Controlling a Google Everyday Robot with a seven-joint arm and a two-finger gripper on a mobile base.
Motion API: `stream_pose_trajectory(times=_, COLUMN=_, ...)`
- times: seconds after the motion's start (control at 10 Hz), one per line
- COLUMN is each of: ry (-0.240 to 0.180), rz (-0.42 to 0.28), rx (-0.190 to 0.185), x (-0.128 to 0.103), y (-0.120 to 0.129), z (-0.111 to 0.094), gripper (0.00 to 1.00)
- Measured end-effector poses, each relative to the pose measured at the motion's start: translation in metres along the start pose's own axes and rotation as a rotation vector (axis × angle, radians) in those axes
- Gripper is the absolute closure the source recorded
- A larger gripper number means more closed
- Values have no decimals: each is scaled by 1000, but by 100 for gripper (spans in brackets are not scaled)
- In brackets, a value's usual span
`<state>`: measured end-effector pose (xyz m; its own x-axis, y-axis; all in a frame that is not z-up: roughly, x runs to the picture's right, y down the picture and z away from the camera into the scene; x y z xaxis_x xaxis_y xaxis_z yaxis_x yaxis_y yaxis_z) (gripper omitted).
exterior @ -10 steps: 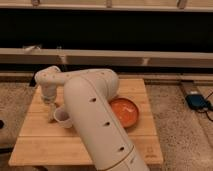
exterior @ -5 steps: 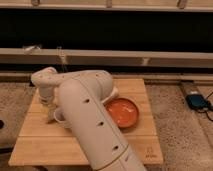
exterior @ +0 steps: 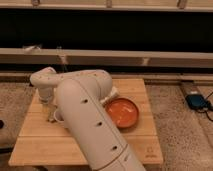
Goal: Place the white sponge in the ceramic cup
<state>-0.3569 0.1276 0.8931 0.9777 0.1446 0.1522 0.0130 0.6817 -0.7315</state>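
My gripper hangs from the wrist at the left of the wooden table, pointing down. It is right beside and slightly left of the ceramic cup. Only a pale sliver of the cup shows, since my big white arm covers the rest. The white sponge is not visible; whether it is in the gripper I cannot tell.
A wide orange-red bowl sits right of centre on the table. A white object peeks out behind my arm near the bowl. A dark device with a cable lies on the floor at the right. A low wall runs behind the table.
My wrist and gripper have shifted slightly left and down towards the cup, and the arm now covers less of the bowl. The bowl has not moved.
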Motion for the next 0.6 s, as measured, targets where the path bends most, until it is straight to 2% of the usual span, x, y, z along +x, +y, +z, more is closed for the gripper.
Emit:
stream_pose_trajectory(times=0.2, ry=-10, rz=-1, rx=16, x=-1, y=-1, z=-4, gripper=84)
stream_pose_trajectory(times=0.6, ry=-49, rz=-8, rx=57, x=-5, y=-3, z=-21, gripper=86)
